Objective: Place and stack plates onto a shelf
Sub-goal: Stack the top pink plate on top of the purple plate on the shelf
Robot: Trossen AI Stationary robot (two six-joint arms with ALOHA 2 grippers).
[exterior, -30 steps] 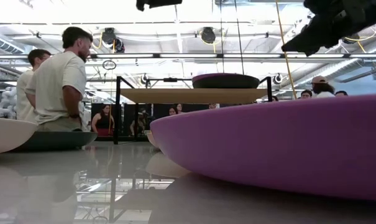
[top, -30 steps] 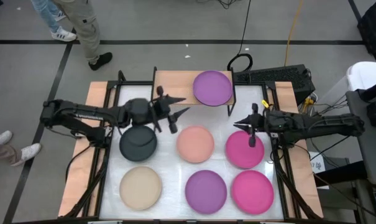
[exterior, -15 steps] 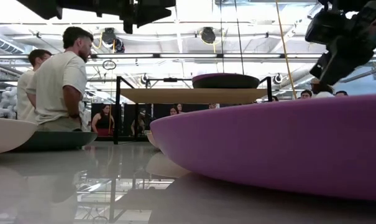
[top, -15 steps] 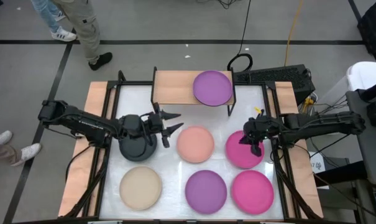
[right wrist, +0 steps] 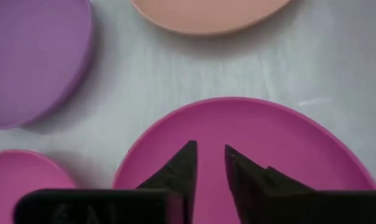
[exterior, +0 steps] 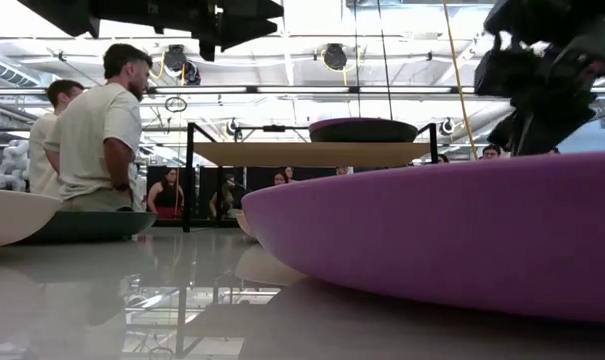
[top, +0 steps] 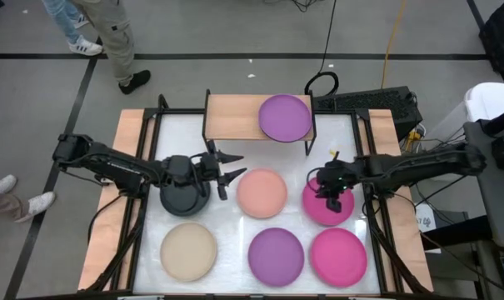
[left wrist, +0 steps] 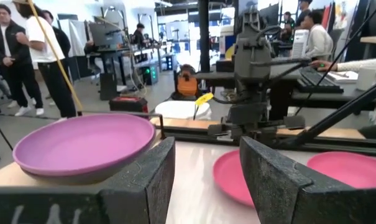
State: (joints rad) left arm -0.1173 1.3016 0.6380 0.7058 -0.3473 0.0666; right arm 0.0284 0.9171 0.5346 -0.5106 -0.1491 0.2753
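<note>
Over the far magenta plate [top: 328, 204] on the table's right side, the right gripper [top: 332, 193] points down at a slant. Its two dark, wedge-shaped fingers [right wrist: 178, 174] stand only a narrow slit apart and hold nothing; whether the tips touch the plate cannot be told. That plate is round, matte and low-rimmed.

Left gripper [top: 227, 167]: level, above the table between the black-grey plate [top: 183, 192] and the salmon pink plate [top: 261, 192]. Its rough, block-shaped fingers [left wrist: 149, 180] are about half open and empty.

Shelf [top: 235, 117]: light wood rectangular top on thin black legs, at the table's far edge. One purple plate [top: 285, 117] lies on its right half; the left half is bare wood.

Glossy white table [top: 227, 217], near row: beige plate [top: 188, 251], second purple plate [top: 276, 255], second magenta plate [top: 338, 257]. All lie flat and apart.

People [exterior: 97, 135] stand in the room beyond.
</note>
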